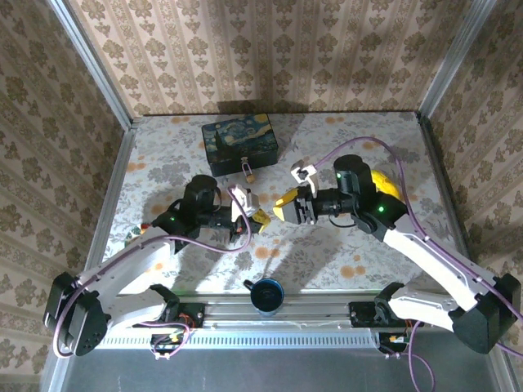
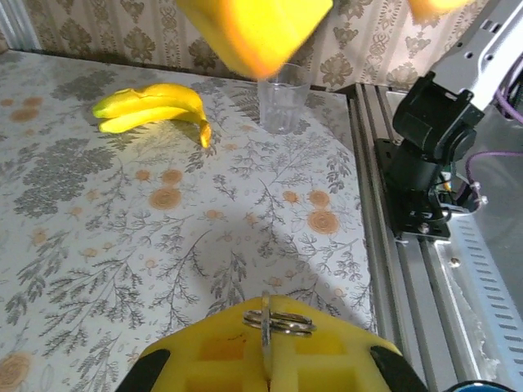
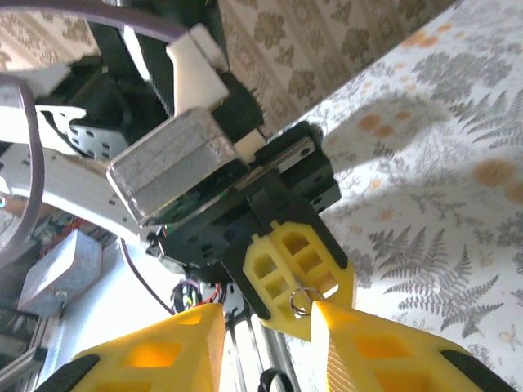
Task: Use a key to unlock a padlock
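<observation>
As I judge it, the step in hand is passing the key from one arm to the other above the middle of the worktop (image 1: pixel 343 253). The lock itself is not yet approached.

The left pincer (image 1: pixel 258 217) is narrow, its yellow fingers pressed together on a small key ring (image 2: pixel 282 321). In the left wrist view the ring lies at the fingertips, and a thin metal strip goes down into the slit between the pads. This strip is probably the key (image 2: pixel 266 349), though most of it is hidden.

The right pincer (image 1: pixel 283 206) faces it from 3 o'clock, tip close to tip, and it is only partly open. In the right wrist view its two fingers stand apart, with the ring just beside the tip of one of them and not clamped.

The padlock (image 1: pixel 248 170) is at about 12 o'clock from the two pincers, at the front side of the dark blue box (image 1: pixel 239 140). Whether it hangs on the box's clasp or only lies against it, I cannot tell.

The next move calls for the right pincer to close firmly on the ring or the key head before the left one lets go, because the part is small and can slip or turn. After that the key must go toward 12 o'clock and be aligned with the keyhole, which is too small to see here.
</observation>
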You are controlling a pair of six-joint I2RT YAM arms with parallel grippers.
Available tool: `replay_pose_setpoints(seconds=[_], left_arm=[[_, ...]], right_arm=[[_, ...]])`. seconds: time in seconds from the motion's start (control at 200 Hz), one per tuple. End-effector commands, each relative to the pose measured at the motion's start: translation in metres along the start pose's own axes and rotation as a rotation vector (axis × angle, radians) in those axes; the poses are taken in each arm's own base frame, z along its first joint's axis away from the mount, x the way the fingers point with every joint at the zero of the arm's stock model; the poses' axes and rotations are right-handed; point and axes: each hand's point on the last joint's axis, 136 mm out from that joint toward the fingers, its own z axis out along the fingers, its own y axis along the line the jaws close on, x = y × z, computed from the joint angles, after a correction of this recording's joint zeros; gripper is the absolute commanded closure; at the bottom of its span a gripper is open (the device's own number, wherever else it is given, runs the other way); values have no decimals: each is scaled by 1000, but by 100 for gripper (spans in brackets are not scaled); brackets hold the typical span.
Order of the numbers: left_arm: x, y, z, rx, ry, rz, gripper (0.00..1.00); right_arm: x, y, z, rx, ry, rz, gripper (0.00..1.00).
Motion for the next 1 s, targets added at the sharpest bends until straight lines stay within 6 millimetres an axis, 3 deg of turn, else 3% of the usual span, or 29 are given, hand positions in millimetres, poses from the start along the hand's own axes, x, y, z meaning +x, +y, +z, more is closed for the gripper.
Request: replay_pose_setpoints(seconds=[0.0, 0.45, 0.995], left_arm=[[-14, -9, -3, 59, -27, 37, 100], [-12, -17, -3, 95, -20, 34, 100], [-18, -18, -8, 78, -41, 57, 100]], right_arm=[[7, 12, 6, -49, 65, -39, 68], [14, 8, 36, -65, 161, -46, 70], [40, -6, 46, -56, 252, 3, 70]])
